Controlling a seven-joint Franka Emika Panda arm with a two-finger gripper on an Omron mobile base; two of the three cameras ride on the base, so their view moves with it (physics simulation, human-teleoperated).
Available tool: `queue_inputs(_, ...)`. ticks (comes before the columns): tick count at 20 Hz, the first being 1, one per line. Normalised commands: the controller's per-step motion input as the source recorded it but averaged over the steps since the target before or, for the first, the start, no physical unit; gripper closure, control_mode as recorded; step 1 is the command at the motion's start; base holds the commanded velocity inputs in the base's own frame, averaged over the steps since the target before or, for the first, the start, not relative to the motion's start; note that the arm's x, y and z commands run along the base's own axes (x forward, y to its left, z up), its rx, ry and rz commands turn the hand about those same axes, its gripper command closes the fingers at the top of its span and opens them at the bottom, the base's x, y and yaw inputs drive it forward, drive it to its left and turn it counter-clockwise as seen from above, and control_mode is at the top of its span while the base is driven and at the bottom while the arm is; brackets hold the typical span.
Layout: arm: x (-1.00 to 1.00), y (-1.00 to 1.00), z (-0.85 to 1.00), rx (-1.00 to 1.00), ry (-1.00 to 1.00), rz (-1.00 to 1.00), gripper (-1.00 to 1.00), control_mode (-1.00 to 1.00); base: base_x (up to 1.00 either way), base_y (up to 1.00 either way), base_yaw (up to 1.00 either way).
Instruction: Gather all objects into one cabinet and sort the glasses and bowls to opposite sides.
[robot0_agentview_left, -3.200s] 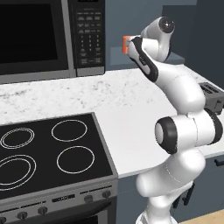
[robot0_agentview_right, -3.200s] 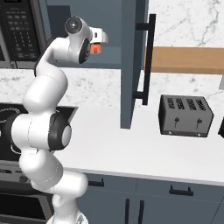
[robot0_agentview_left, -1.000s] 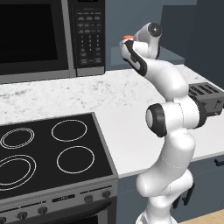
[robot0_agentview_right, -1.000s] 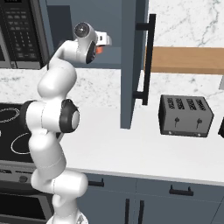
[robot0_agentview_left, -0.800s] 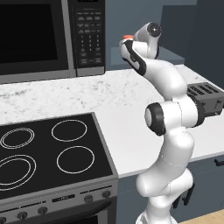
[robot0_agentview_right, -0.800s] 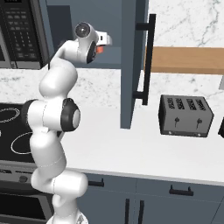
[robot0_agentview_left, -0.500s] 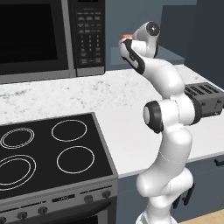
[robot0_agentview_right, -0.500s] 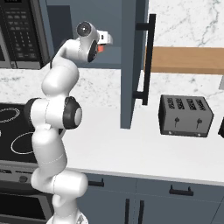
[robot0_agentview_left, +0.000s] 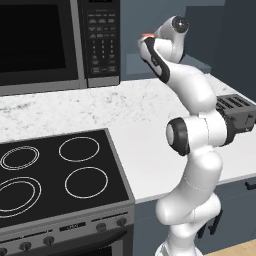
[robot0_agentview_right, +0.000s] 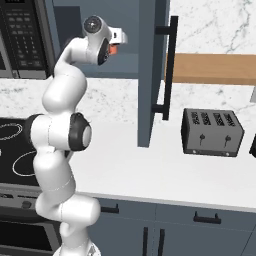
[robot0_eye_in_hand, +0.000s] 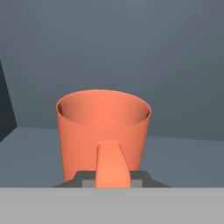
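My gripper (robot0_agentview_right: 116, 49) is raised into the open dark slate-blue cabinet (robot0_agentview_right: 150, 75) and is shut on an orange cup (robot0_eye_in_hand: 103, 131). The cup stands upright with its mouth open toward the top of the hand view, just above the grey-blue inner shelf (robot0_eye_in_hand: 188, 162). From the left base view the gripper (robot0_agentview_left: 147, 36) and a sliver of the cup (robot0_agentview_left: 147, 35) show past the microwave's right edge. The cabinet door stands open, with its long black bar handle (robot0_agentview_right: 170, 65) facing out. The other cups and the black bowl are out of view.
A dark toaster (robot0_agentview_right: 212, 132) sits on the white counter (robot0_agentview_right: 150, 165) right of the door. A wooden shelf (robot0_agentview_right: 215, 67) runs above it. The microwave (robot0_agentview_left: 50, 45) hangs left of the cabinet, and the black cooktop (robot0_agentview_left: 50, 175) lies below it.
Since 3.2 s ago the hand has carried the cup up and deeper into the cabinet. Over the last second it has only edged slightly higher.
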Motion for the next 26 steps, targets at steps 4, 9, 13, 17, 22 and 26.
queue_inputs(4, -0.71, 0.0, 0.22, 0.0, -0.01, 0.0, 1.0, -1.0, 0.0, 0.0, 0.0)
queue_inputs(9, -0.79, 0.0, -0.07, 0.0, -0.11, 0.0, 1.0, -1.0, 0.0, 0.0, 0.0)
queue_inputs(13, -0.81, 0.0, -0.43, 0.0, -0.12, 0.0, 1.0, -1.0, 0.0, 0.0, 0.0)
queue_inputs(17, -0.77, 0.0, -0.43, 0.0, -0.14, 0.0, 1.0, -1.0, 0.0, 0.0, 0.0)
queue_inputs(22, -0.85, 0.0, 0.12, 0.0, -0.12, 0.0, 1.0, -1.0, 0.0, 0.0, 0.0)
queue_inputs(26, -0.7, 0.0, 0.62, 0.0, -0.05, 0.0, 1.0, -1.0, 0.0, 0.0, 0.0)
